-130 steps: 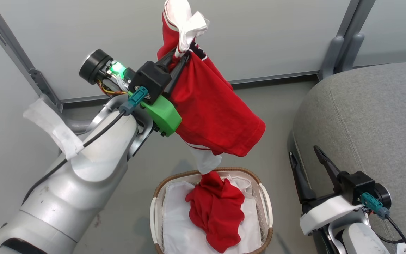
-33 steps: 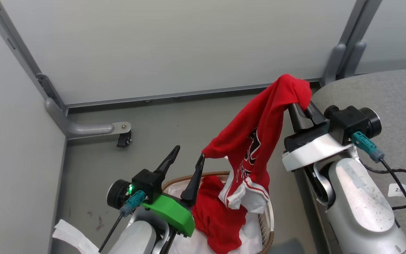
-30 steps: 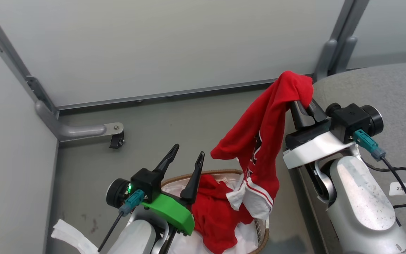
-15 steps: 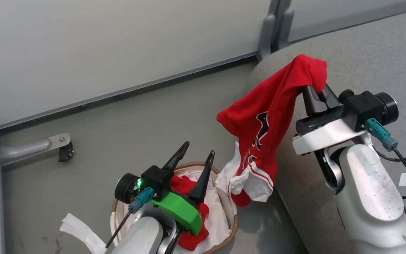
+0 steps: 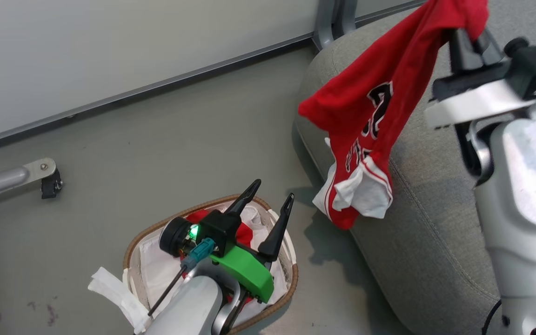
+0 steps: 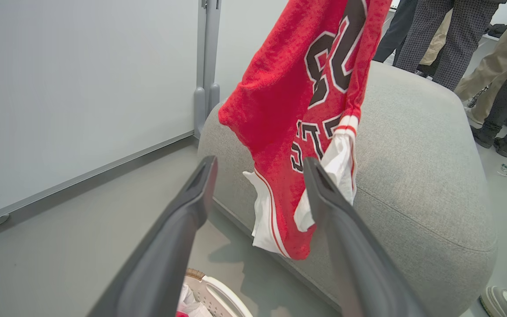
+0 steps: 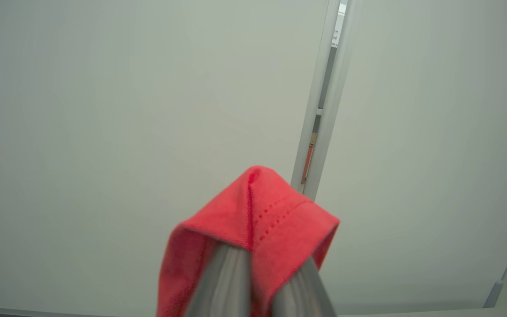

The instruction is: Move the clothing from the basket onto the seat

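right fingers (image 5: 461, 46), pinched shut on the striped garment (image 5: 370, 107), have swung it over the edge of the seat (image 5: 435, 209); left fingers (image 5: 277, 232), short of the seat, gape empty. release looks next.

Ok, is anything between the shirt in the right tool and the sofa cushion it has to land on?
Nothing visible. The shirt hangs from the shut right tool by the rounded edge of the sofa cushion; the grey fabric there is bare. The open left tool is over the basket, apart from it.
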You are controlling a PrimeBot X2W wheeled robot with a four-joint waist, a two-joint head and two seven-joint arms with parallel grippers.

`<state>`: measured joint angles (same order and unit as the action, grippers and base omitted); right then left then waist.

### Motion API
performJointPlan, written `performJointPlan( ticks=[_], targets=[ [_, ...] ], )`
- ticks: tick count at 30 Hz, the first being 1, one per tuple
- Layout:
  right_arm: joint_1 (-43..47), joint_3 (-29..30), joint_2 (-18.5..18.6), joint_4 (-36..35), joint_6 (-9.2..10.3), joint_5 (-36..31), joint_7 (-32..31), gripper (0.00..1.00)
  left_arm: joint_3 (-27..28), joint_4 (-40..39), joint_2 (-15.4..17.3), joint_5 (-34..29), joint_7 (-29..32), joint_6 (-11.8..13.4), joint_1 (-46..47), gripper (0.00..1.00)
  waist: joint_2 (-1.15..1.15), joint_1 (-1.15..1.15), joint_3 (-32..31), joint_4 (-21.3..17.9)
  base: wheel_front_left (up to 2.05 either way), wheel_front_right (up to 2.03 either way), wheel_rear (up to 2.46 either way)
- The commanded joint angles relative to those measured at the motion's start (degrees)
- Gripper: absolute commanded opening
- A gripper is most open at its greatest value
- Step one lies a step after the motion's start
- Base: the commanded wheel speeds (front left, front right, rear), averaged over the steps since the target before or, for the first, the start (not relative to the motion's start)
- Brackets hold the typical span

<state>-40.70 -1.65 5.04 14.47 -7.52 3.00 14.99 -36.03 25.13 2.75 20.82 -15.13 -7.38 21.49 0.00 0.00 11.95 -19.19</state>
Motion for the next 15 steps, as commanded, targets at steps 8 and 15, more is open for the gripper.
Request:
performJointPlan(
  ticks=[8, 15],
  targets=[
    [-17.6, 6.8, 8.9, 5.3, 0.07, -2.1, 0.3, 0.00, -0.4, -0.6, 0.6, -0.6, 0.0, -0.2, 2.6, 1.00, 0.00, 0.00, 4.5, 3.8, 0.00, 0.00, 0.00],
    [-32.7, 10.5, 17.2, 10.4, 0.06, -3.7, -1.0, 0.00, 0.0, -2.5, 1.3, -2.0, 0.0, -0.2, 4.1, 1.00, 0.00, 0.00, 9.4, 5.9, 0.00, 0.00, 0.00]
  ],
)
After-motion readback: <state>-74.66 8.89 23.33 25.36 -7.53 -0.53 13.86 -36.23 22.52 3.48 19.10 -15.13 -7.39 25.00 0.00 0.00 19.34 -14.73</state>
